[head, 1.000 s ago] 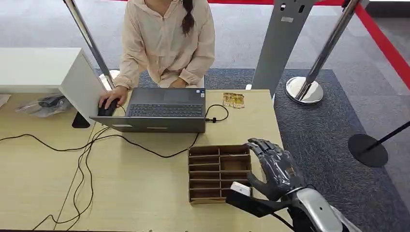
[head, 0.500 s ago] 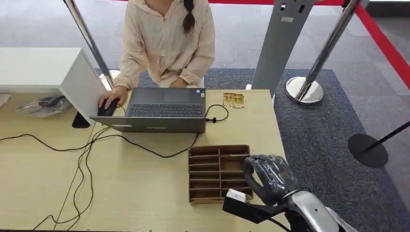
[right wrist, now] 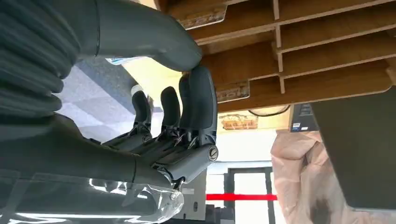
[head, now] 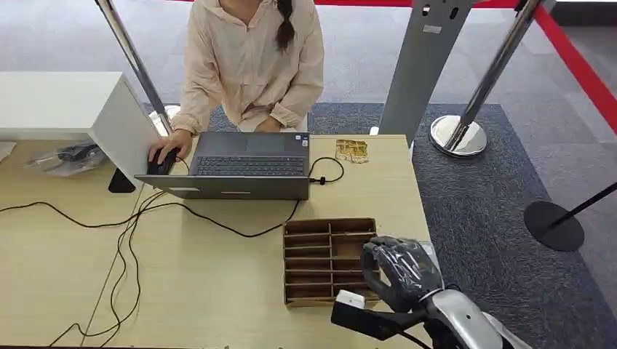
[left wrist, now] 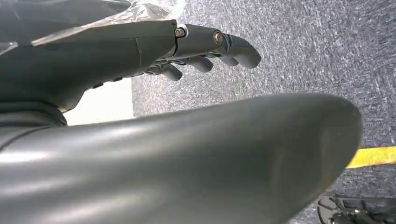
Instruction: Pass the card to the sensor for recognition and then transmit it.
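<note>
The card cannot be made out (perhaps hidden under the fingers). The right hand (head: 404, 270) curls over the near right corner of the divided box (head: 320, 251), thumb and fingers closed at its wall; whether they clamp anything I cannot tell. The box sits on a pale table (head: 218, 283), a laptop (head: 247, 163) farther off, grey carpet (head: 495, 189) to the right. The left hand (left wrist: 205, 44) hangs empty, fingers loosely extended.

The table (head: 218, 291) is pale, matt wood laminate, the divided tray (head: 320, 258) raw brown cardboard, the laptop (head: 244, 171) matt grey metal, the floor (head: 502, 211) rough grey carpet, and the right hand (head: 401, 270) glossy dark plastic.
</note>
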Controlling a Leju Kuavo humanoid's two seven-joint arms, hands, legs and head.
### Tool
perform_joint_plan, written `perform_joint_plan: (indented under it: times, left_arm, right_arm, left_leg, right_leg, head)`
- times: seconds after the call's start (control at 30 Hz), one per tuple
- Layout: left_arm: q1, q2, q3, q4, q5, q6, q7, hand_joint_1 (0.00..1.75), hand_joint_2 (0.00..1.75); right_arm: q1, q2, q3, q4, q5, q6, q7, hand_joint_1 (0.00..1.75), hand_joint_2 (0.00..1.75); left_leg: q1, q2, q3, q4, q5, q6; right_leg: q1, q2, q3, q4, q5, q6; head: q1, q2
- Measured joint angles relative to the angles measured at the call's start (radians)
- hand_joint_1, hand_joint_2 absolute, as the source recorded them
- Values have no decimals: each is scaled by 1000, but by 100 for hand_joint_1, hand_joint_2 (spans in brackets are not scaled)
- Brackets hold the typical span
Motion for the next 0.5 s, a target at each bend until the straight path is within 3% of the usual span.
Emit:
perform_joint_plan:
  times: [0.5]
  left_arm:
    - [0, 6, 0, 0, -6, 17, 8, 0, 0]
  right_arm:
    - [17, 29, 56, 58, 1, -94, 8, 119, 175]
  left_leg:
    - [0, 0, 0, 0, 0, 0]
  right_leg:
    - [0, 0, 0, 0, 0, 0]
  head:
    - [0, 0]
